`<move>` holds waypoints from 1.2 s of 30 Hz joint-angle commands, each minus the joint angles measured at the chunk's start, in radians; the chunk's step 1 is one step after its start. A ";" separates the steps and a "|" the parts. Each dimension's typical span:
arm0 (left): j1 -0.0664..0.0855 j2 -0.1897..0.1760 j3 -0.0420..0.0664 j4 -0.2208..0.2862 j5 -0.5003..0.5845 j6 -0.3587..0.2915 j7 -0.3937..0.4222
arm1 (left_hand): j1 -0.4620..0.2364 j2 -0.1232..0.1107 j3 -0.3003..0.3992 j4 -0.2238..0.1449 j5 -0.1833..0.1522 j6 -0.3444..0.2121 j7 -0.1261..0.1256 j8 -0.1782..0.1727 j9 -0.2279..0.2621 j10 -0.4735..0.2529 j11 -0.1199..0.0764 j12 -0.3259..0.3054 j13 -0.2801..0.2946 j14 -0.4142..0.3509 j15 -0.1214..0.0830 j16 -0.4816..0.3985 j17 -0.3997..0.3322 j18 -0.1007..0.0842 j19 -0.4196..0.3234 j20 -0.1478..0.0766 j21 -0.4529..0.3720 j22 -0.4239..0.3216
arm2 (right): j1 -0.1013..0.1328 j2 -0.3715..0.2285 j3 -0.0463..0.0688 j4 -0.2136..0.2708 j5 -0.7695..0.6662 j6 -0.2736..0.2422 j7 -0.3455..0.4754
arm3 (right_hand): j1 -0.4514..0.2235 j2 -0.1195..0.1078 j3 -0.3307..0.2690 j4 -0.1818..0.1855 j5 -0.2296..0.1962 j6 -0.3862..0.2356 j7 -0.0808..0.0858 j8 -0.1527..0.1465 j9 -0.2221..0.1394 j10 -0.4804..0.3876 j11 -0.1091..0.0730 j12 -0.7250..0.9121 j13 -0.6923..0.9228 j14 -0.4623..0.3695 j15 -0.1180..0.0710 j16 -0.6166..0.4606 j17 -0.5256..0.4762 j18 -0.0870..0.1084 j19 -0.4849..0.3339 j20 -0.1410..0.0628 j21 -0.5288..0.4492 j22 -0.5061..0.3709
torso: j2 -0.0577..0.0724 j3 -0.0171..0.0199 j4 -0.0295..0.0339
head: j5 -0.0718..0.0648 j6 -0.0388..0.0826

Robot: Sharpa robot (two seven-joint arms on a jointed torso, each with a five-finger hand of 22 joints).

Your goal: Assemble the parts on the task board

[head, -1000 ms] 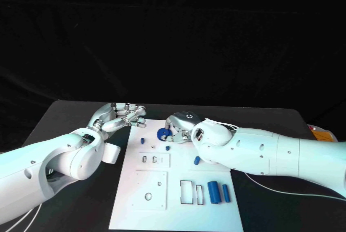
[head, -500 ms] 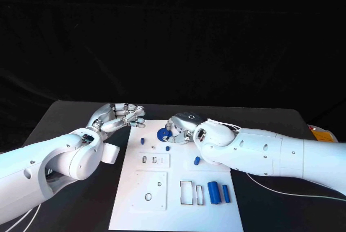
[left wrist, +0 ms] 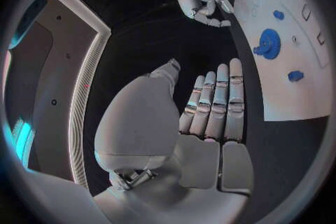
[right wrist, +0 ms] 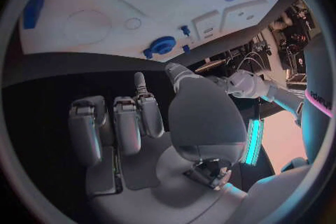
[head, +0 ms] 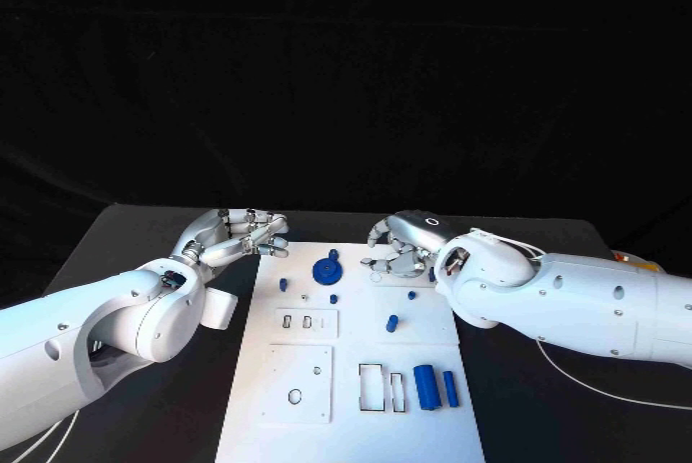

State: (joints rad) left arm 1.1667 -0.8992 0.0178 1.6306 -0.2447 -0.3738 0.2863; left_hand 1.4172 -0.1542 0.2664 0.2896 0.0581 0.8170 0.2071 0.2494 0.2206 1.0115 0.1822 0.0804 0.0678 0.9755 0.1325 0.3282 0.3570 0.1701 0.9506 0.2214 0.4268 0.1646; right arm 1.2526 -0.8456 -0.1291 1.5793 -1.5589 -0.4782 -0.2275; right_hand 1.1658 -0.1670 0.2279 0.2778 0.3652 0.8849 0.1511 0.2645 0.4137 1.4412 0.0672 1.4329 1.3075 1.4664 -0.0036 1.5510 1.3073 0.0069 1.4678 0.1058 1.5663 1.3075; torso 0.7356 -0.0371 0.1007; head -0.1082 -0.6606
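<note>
Blue gear (head: 327,271) is sitting on the task board (head: 346,423); the left robot hand is part open and the right (head: 405,247) is curled, both holding nothing.

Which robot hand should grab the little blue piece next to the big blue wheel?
Probably the right hand. It hovers over the board's far edge, close to the small blue piece, holding nothing. The left hand sits off the task board, over the black table, farther away.
</note>
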 commanded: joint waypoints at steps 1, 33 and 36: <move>0.001 0.001 0.001 0.004 0.005 0.011 0.010 | 0.001 0.009 -0.005 0.000 -0.004 -0.009 0.035 -0.003 -0.001 -0.007 0.003 -0.006 0.000 -0.006 -0.001 -0.006 0.001 0.010 -0.007 0.002 -0.004 -0.001 | 0.011 -0.052 0.001 0.023 0.153 -0.001 0.075 | 0.066 -0.008 0.018 -0.017 -0.071 0.010 -0.002 -0.007 0.004 0.004 0.001 0.001 0.115 0.090 0.002 0.003 0.195 -0.007 0.103 0.000 0.005 0.263 | -0.003 0.0029 -0.0098 | -0.001 0.004; 0.000 0.005 0.000 -0.001 0.006 0.019 0.011 | 0.003 0.009 -0.007 -0.001 -0.004 -0.009 0.035 -0.004 -0.001 -0.007 0.003 -0.006 0.000 -0.006 -0.001 -0.007 0.003 0.011 -0.007 0.003 -0.004 -0.001 | -0.070 -0.205 -0.003 -0.051 0.261 0.041 0.247 | 0.173 -0.035 0.003 -0.038 -0.203 -0.078 0.023 -0.079 -0.005 -0.008 0.023 -0.011 0.105 0.091 0.020 0.004 0.201 -0.007 0.103 0.014 0.005 0.263 | -0.005 0.0113 -0.0158 | -0.017 -0.013; 0.000 0.005 0.000 -0.001 0.006 0.019 0.010 | 0.003 0.009 -0.007 -0.001 -0.004 -0.009 0.035 -0.004 -0.001 -0.007 0.003 -0.006 0.000 -0.006 -0.001 -0.007 0.003 0.011 -0.007 0.003 -0.004 -0.001 | -0.073 -0.198 -0.004 -0.060 0.262 0.041 0.243 | 0.179 -0.030 0.000 -0.037 -0.196 -0.078 0.024 -0.079 -0.004 -0.006 0.024 -0.009 0.106 0.091 0.022 0.005 0.202 -0.007 0.103 0.016 0.005 0.263 | -0.006 0.0106 -0.0149 | -0.014 -0.015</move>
State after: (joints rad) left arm 1.1664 -0.8950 0.0176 1.6280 -0.2430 -0.3720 0.2873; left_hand 1.4172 -0.1542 0.2664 0.2896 0.0580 0.8133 0.2107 0.2494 0.2206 1.0079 0.1857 0.0804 0.0678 0.9755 0.1325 0.3243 0.3590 0.1701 0.9506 0.2214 0.4268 0.1647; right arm 1.1812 -1.0462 -0.1326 1.5220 -1.2977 -0.4474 0.0071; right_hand 1.3434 -0.2042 0.2331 0.2428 0.1657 0.8145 0.1744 0.1891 0.4090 1.4323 0.0838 1.4265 1.3081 1.4664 0.0110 1.5510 1.3079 0.0069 1.4659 0.1149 1.5663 1.3081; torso 0.7307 -0.0248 0.0839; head -0.1246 -0.6739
